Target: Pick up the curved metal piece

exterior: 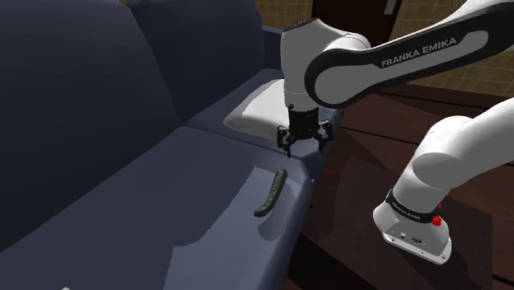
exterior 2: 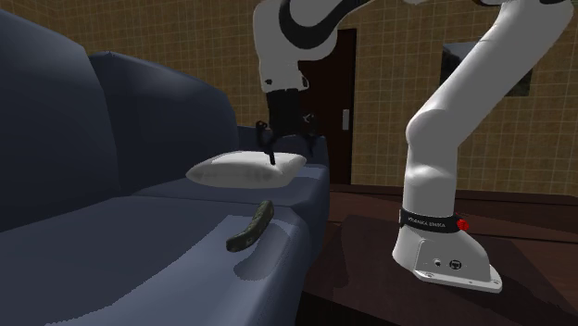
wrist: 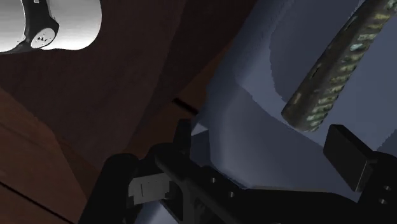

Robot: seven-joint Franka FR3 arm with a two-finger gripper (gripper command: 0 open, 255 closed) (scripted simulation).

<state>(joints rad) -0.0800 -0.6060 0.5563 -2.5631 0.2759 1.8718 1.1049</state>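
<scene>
In the shoulder view, you see the curved piece point(exterior: 270, 192), a dark olive bar with a slight bend, lying flat on the seat of the dark blue sofa point(exterior: 123, 189), close to the seat's front edge. The gripper point(exterior: 303, 142) hangs above that edge, up and to the right of the piece and apart from it. Its fingers are spread with nothing between them. A white cushion point(exterior: 257, 105) lies on the seat behind the gripper.

In the second exterior view, you find the curved piece point(exterior 2: 250, 229) on the seat near its front edge, nearer the camera than the cushion point(exterior 2: 243, 169). The gripper point(exterior 2: 289, 144) points down in front of the cushion, higher than the piece and clear of it. A dark door point(exterior 2: 335, 102) stands in the yellowish wall point(exterior 2: 408, 83) behind.

In the wrist view, you look past two black fingers point(wrist: 183, 137) standing well apart, grasping nothing. The curved piece point(wrist: 337, 63) lies beyond them on the blue seat, off toward one finger's side, its surface ridged and mottled. Brown floor point(wrist: 127, 83) and the arm's white base point(wrist: 60, 25) show on the other side.
</scene>
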